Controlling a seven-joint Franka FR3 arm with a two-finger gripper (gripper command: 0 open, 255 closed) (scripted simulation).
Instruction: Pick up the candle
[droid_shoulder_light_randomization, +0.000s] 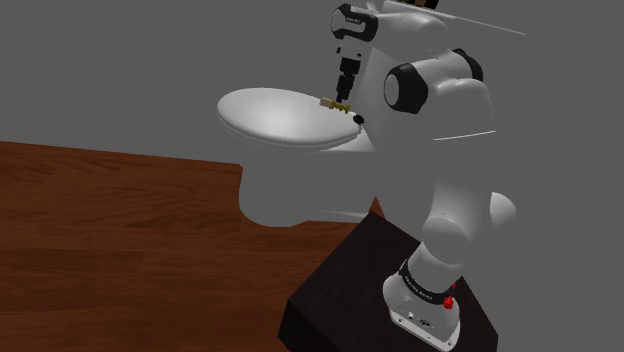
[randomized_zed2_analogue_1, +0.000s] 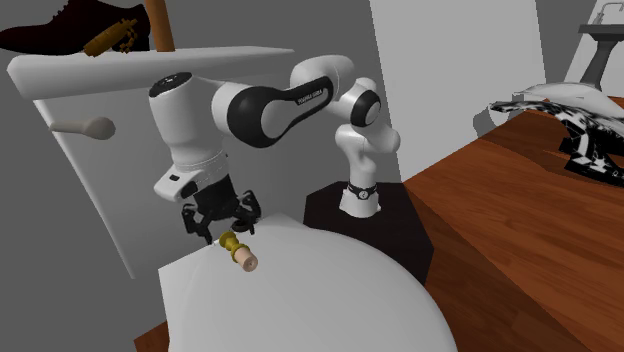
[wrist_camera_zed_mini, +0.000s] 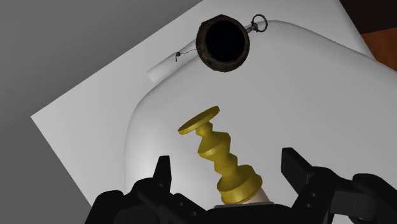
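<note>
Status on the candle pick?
Pincer open, straddling the candle, no contact. Candle gold, lying tilted on white toilet lid, not gripped. Dark round thing with a ring farther along the lid, apart from the candle.

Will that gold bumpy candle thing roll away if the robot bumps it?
Probably: the gold ridged candlestick looks round and seems to lie sideways on the white domed toilet lid, so a nudge could roll it. It looks stiff. Its smooth ridges might slip in the open black gripper.

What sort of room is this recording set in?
Likely a bathroom: a white toilet lid carries the candle, the tank with its flush lever stands behind, and the floor is wood.
</note>
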